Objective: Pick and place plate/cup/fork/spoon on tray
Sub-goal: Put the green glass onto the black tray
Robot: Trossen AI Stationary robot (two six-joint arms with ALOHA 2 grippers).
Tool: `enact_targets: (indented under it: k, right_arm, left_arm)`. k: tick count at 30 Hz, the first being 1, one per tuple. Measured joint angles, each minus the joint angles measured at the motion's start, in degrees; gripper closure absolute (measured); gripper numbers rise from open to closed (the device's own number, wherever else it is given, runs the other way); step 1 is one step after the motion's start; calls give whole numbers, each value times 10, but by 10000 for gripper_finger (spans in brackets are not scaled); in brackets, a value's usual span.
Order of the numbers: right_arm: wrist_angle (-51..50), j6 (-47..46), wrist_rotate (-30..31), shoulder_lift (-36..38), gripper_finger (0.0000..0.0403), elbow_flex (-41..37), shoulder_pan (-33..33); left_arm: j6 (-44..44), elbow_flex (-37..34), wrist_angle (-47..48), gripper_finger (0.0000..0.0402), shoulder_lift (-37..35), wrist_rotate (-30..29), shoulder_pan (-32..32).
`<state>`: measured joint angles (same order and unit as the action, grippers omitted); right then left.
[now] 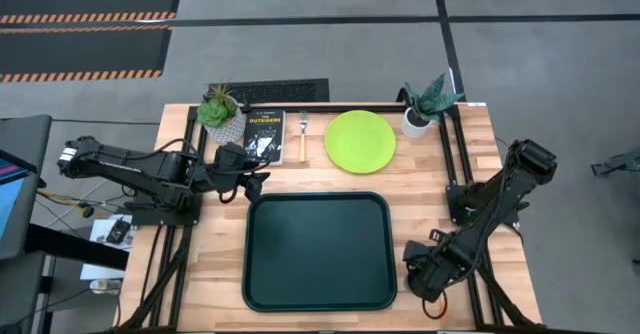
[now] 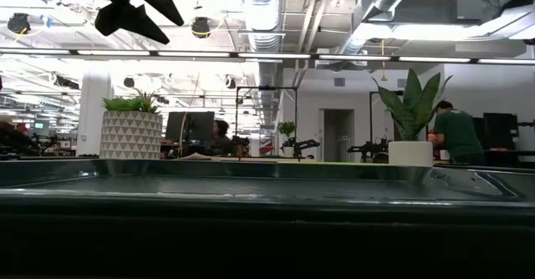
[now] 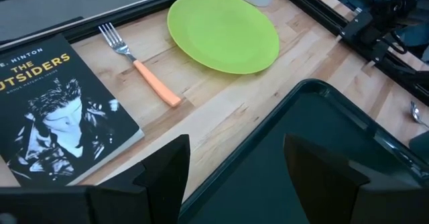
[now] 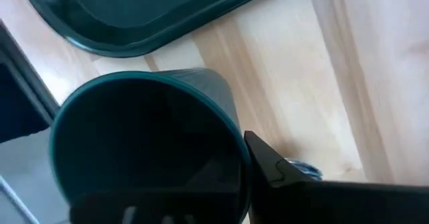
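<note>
The dark green tray (image 1: 255,274) lies at the table's middle near side. The lime-green plate (image 1: 360,141) and the fork (image 1: 304,139) lie flat beyond it, and both also show in the left wrist view: the plate (image 3: 224,29) and the fork (image 3: 144,70). My left gripper (image 3: 241,177) hangs open and empty above the tray's far left corner. My right gripper (image 1: 425,272) is at the tray's near right corner, shut on the dark green cup (image 4: 147,143), which it hides in the high view. A silver bit of the spoon (image 3: 417,113) shows right of the tray. My right gripper holds the cup by its wall at the rim (image 4: 236,150), one finger (image 4: 281,170) outside and the other seemingly inside the hollow. The fingers come from nearly straight above. The cup's mouth faces the wrist camera. Whether its base is on the table, I cannot tell.
A black book (image 1: 265,134) lies left of the fork. Two white plant pots stand at the far edge, one on the left (image 1: 222,124) and one on the right (image 1: 418,122). Black frame rails (image 1: 455,164) run along both table sides. People show in the room behind.
</note>
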<state>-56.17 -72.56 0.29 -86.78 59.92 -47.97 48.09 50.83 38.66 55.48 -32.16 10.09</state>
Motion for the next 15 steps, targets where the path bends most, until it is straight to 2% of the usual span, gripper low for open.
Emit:
enact_targets:
  k: [7,15]
  right_arm:
    - [-28,28,-9,1,396,15,16]
    - [-185,107,-1,4,398,134,66]
  left_arm:
    - [-1,0,0,173,0,0,0]
    - [-3,0,0,173,0,1,0]
